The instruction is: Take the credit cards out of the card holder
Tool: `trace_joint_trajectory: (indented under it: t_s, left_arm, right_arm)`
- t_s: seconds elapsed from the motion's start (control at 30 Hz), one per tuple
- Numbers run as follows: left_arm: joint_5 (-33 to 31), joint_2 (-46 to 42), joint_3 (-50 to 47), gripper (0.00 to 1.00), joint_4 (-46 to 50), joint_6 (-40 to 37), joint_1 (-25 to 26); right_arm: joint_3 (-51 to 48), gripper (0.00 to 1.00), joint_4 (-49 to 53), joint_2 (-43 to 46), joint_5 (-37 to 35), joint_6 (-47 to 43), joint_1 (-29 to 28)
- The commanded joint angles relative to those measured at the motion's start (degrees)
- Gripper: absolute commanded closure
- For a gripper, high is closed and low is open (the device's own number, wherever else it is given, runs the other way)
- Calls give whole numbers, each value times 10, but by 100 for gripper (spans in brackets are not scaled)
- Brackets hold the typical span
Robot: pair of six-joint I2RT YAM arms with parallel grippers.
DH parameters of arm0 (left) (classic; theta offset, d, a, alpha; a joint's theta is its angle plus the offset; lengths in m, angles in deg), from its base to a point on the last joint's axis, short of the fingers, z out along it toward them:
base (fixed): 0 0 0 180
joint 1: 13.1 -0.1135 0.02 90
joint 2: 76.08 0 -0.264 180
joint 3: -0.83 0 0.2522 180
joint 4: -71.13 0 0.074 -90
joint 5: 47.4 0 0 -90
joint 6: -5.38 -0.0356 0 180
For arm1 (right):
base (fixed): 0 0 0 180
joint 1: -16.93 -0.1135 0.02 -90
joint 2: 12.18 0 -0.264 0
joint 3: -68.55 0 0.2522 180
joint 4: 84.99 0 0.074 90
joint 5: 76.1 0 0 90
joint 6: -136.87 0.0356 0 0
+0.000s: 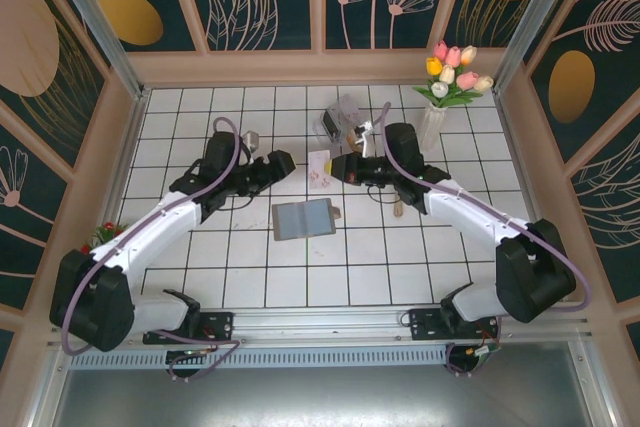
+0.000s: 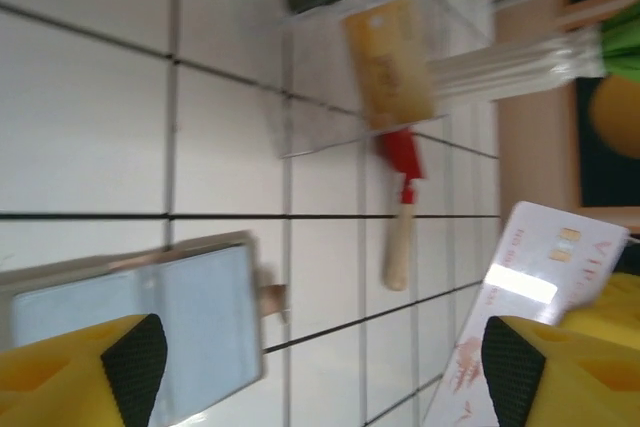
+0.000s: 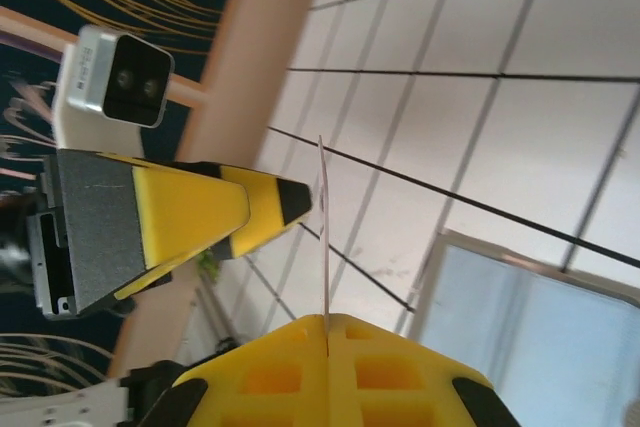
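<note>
- Clutter sits along the far side of the tiled table (image 1: 250,277): one clear plastic box (image 1: 345,115), one vase (image 1: 432,125) of tulips to its right, and one red tool (image 2: 400,209) with a wooden handle lying near the right arm.
- One gold-brown card (image 2: 390,62) lies at the clear box.
- One card holder (image 1: 303,218) lies open and flat in the middle of the table, grey panels up, nearer the arm bases than both claws.
- One white card (image 1: 319,169) with pink print is up off the tiles, between the two claws, beyond the holder's far edge.
- Right gripper (image 3: 327,332) is clamped on the white card's edge.
- Left gripper (image 2: 320,367) has its jaws spread wide and grips nothing, one fingertip just beside the card.
</note>
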Motion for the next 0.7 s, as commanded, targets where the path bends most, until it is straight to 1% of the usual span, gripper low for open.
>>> trace_joint_trajectory:
  t_s: [0.0,0.1,0.13,0.2,0.23,0.27,0.3,0.4,0.53,0.67]
  left_arm:
    - [90,-17,-10,13,-95,31,-1]
    - [144,-14,-20,15,-177,58,-1]
    - [159,-11,-25,17,-204,70,-1]
    - [180,-5,-31,25,-244,86,-1]
    - [189,-1,-34,30,-267,97,-1]
    - [197,1,-38,40,-291,106,-1]
    - [200,2,-40,46,-310,114,-1]
    - [206,2,-48,60,-362,133,-1]
    - [220,10,-53,77,-429,169,-1]
    - [218,12,-58,94,-464,201,-1]
  right_arm:
    - [-4,100,-90,20,88,42,11]
    - [-7,100,-152,20,120,82,12]
    - [-9,100,-178,19,131,98,12]
    - [-11,100,-217,19,143,124,12]
    - [-12,100,-233,18,146,135,12]
    - [-12,100,-246,17,150,143,12]
    - [-13,100,-257,15,153,151,11]
    - [-16,100,-293,11,162,177,12]
    - [-20,100,-316,5,167,198,11]
    - [-23,100,-341,0,164,220,9]
